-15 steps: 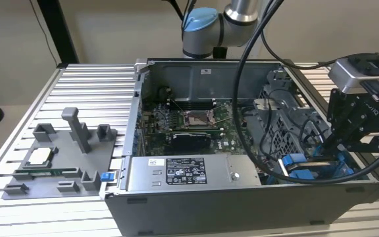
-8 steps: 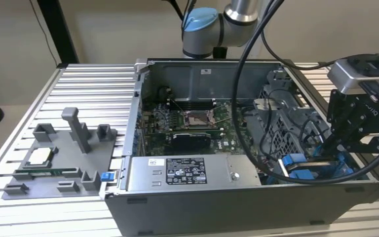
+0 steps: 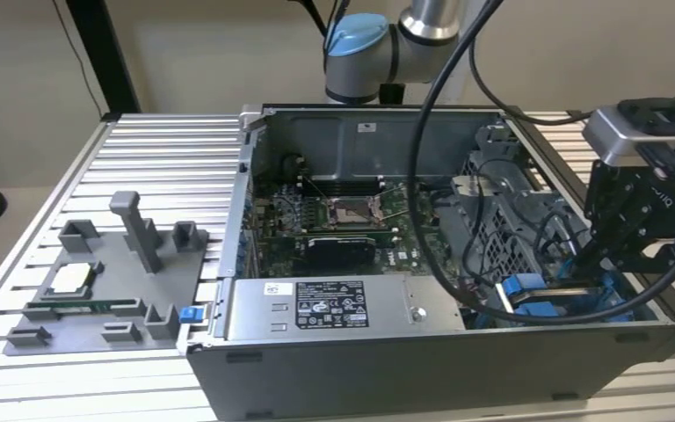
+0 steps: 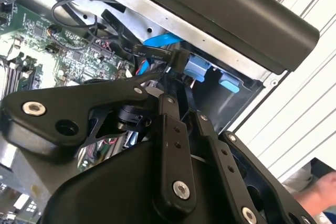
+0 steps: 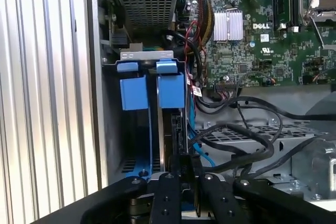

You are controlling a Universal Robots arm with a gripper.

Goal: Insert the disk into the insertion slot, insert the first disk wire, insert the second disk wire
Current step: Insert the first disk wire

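The disk (image 5: 175, 129) stands on edge in the insertion slot at the case's front corner, its blue carrier (image 5: 170, 88) (image 3: 534, 297) showing at the top. My gripper (image 5: 186, 165) (image 3: 590, 268) (image 4: 176, 72) reaches down into that bay, directly over the disk's end. It looks shut on a black disk wire plug (image 4: 157, 53), whose flat black cable leads off towards the motherboard. A blue disk wire (image 5: 202, 153) (image 4: 163, 39) runs beside the disk. The plug's seat on the disk is hidden behind the fingers (image 5: 167, 192).
A second blue carrier (image 5: 134, 92) sits in the neighbouring slot. Loose black cables (image 5: 252, 140) cross the drive cage. The grey power-supply box (image 3: 314, 308), the motherboard (image 3: 337, 220) and a grey parts fixture (image 3: 103, 281) lie towards the exterior view's left. A person's hand (image 4: 320, 192) is nearby.
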